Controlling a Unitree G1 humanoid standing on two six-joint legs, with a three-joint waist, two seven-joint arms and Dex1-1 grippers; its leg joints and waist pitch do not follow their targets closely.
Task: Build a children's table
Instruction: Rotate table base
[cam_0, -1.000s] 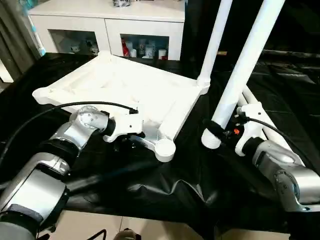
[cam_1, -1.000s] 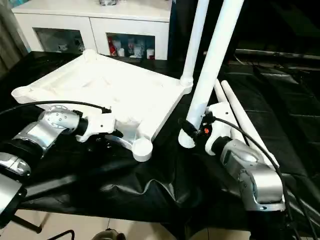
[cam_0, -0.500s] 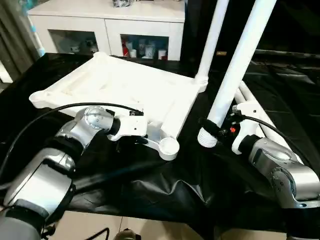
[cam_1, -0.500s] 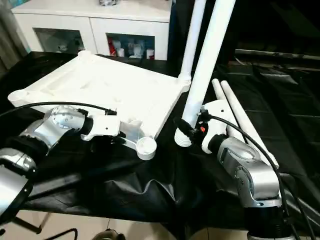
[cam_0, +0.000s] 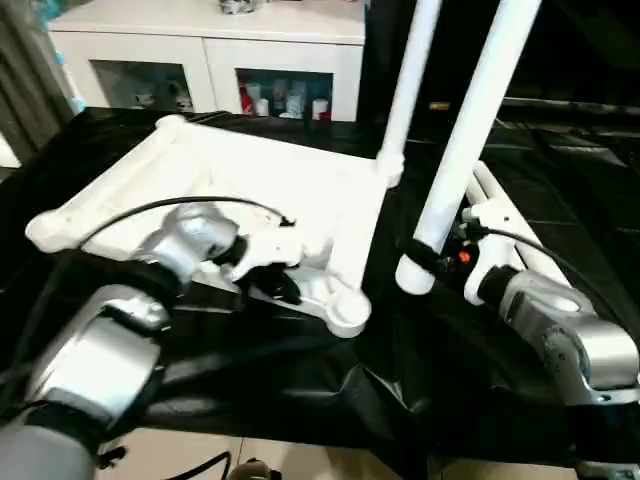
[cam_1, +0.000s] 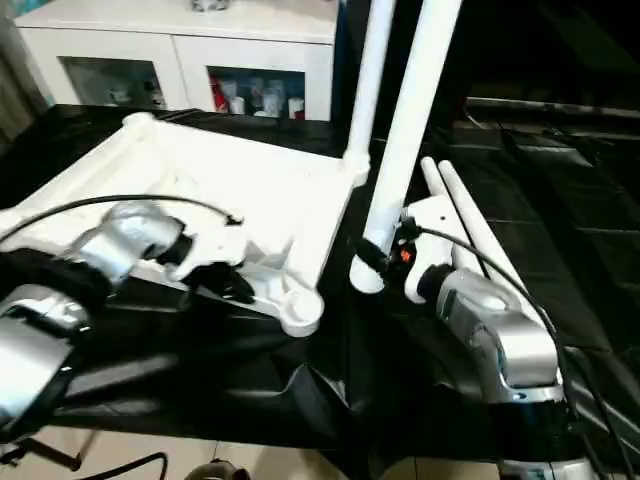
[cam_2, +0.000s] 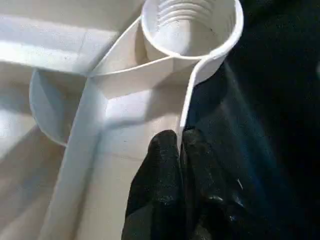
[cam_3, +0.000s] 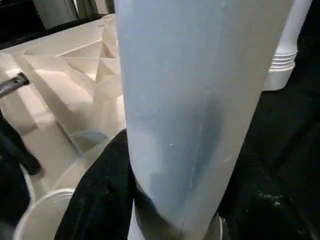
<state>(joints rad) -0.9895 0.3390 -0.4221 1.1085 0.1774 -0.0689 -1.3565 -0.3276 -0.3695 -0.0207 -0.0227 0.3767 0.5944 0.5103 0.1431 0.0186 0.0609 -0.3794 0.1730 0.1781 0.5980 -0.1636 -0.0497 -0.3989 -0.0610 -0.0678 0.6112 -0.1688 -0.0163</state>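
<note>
From the head views, the upturned tabletop (cam_0: 250, 190) lies on black cloth (cam_0: 300, 390), one leg (cam_0: 405, 90) upright in its far corner socket. The right gripper (cam_0: 432, 258) clamps a second leg (cam_0: 470, 130) beside the tabletop; two spare legs (cam_1: 470, 235) lie behind.

At the left wrist, the left gripper (cam_2: 179, 150) pinches the thin rim (cam_2: 186, 107) just below the near threaded socket (cam_2: 190, 25).

At the right wrist, two black fingers grip the held leg.

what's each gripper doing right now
Left gripper: closed, pinching the tabletop's rim beside the near corner socket.
Right gripper: holding a white leg upright near its lower end.
</note>
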